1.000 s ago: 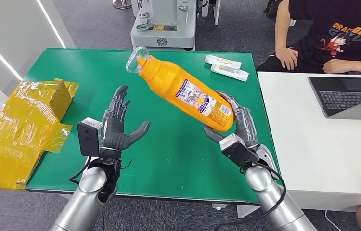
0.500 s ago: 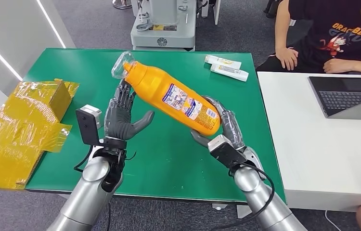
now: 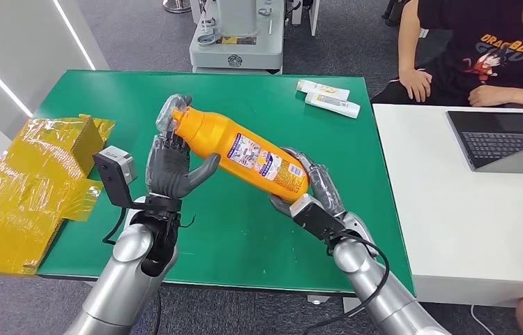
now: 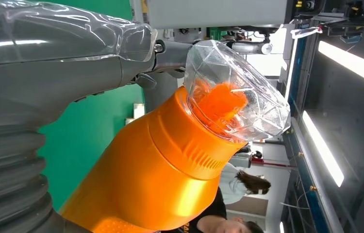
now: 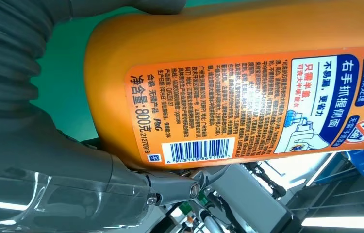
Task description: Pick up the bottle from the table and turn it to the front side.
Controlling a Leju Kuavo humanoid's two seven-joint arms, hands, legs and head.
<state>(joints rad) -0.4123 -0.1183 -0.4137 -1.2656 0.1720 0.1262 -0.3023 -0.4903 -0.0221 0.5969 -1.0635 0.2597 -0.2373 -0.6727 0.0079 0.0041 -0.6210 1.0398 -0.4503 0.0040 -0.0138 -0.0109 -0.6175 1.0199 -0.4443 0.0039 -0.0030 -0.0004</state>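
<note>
At centre frame, the tall orange plastic bottle [image 3: 245,145] with clear faceted cap, gripped at its base by the right hand [image 3: 314,192], has been lowered leftward above the green counter [image 3: 259,230]. The left hand [image 3: 169,171] now sits open beside its neck, so a handover for turning seems begun.

Bottle brought across toward the left hand

The right hand [image 3: 312,187] has carried the orange bottle [image 3: 245,150] lower and toward the table's left edge; the left hand [image 3: 172,167], empty before, has risen and now sits open beside its neck.
</note>
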